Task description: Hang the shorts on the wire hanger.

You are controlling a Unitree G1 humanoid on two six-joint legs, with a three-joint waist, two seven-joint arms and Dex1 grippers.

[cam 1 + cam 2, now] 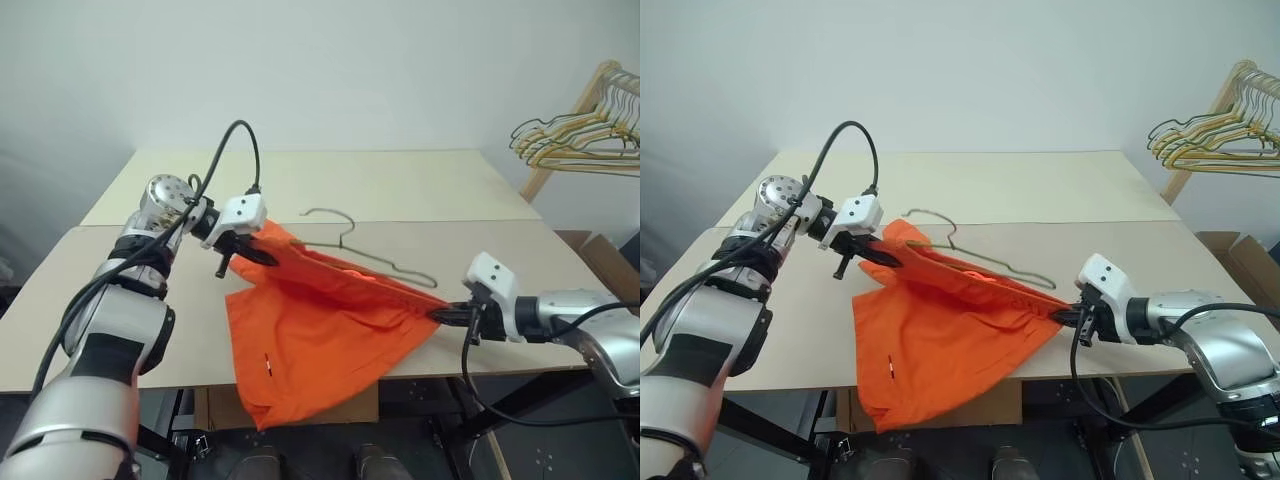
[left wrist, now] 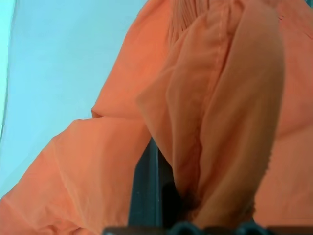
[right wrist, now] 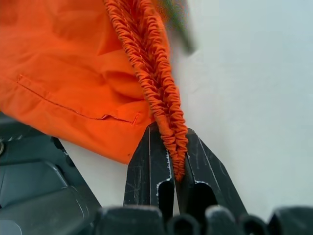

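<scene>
The shorts (image 1: 320,330) are looking light and soft, sagging between both claws and hanging over the near edge of the surface (image 1: 470,190). The gathered waistband seems the best place to grip. The left claw (image 1: 258,252) and right claw (image 1: 447,315) are clamping it, stretched over the wire hanger (image 1: 365,252). A rack of spare hangers (image 1: 575,135) is standing beyond the far right corner

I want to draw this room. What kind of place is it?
Probably a plain workroom or lab for practising hanging clothes. Two pale tables stand against a bare white wall, a wooden rack holds a bunch of hangers, and orange shorts lie on the near table beside a wire hanger.
</scene>
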